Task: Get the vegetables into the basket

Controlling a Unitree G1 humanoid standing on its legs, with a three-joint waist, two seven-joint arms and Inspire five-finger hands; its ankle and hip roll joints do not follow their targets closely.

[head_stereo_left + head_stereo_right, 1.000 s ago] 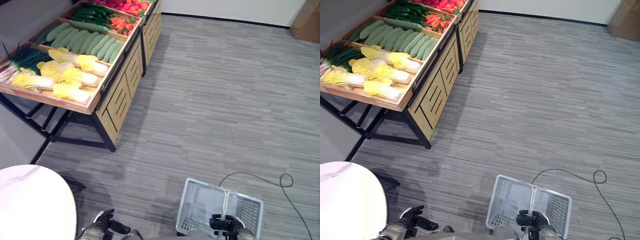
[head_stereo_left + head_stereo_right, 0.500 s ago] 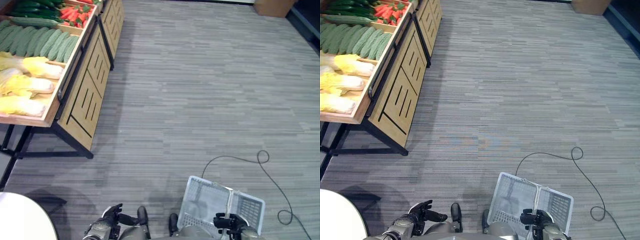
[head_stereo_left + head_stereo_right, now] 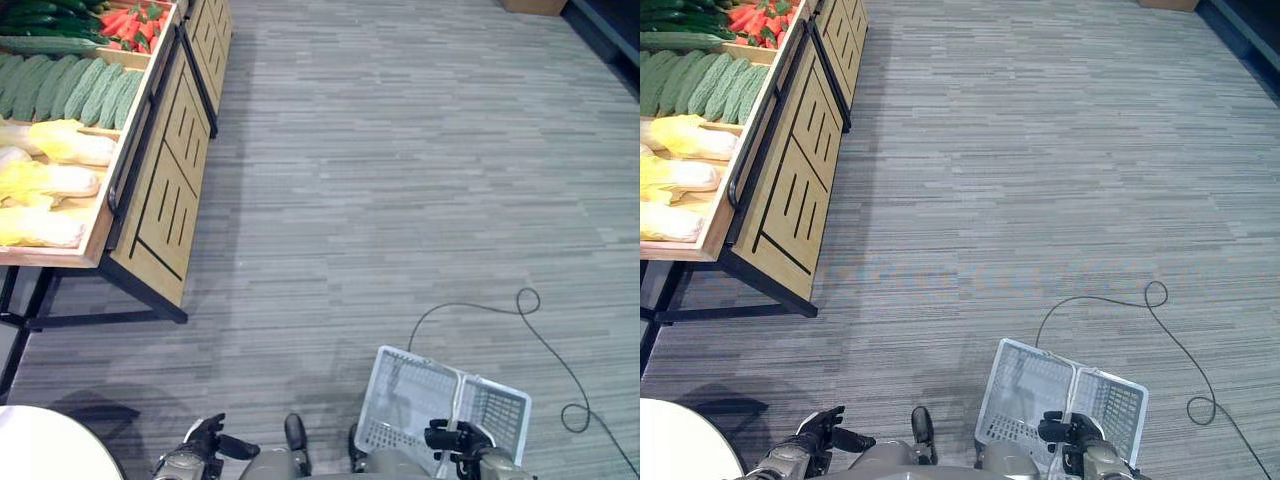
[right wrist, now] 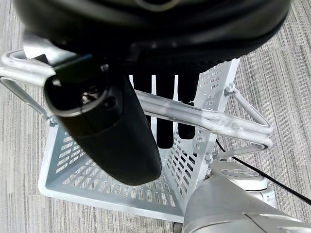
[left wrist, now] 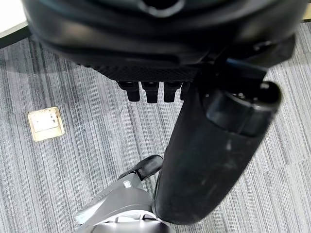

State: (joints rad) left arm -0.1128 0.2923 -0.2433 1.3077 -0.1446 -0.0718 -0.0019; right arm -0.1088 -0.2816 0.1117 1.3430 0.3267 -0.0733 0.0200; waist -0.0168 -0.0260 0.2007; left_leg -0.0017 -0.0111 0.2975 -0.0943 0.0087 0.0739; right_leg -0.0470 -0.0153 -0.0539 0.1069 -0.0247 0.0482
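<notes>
The wooden produce stand (image 3: pixel 165 190) runs off the frame's upper left, so its yellow-white cabbages (image 3: pixel 45 180), green cucumbers (image 3: pixel 70 85) and red carrots (image 3: pixel 135 20) are partly cut off, well apart from the basket across grey carpet (image 3: pixel 400 180). The right hand (image 4: pixel 160 92) curls its fingers over the handle (image 4: pixel 194 116) of the white plastic basket (image 3: pixel 445 405), which hangs low at the robot's right side. The left hand (image 3: pixel 200 455), at the bottom edge by a white round tabletop (image 3: pixel 45 445), holds nothing, fingers loosely bent, thumb extended.
</notes>
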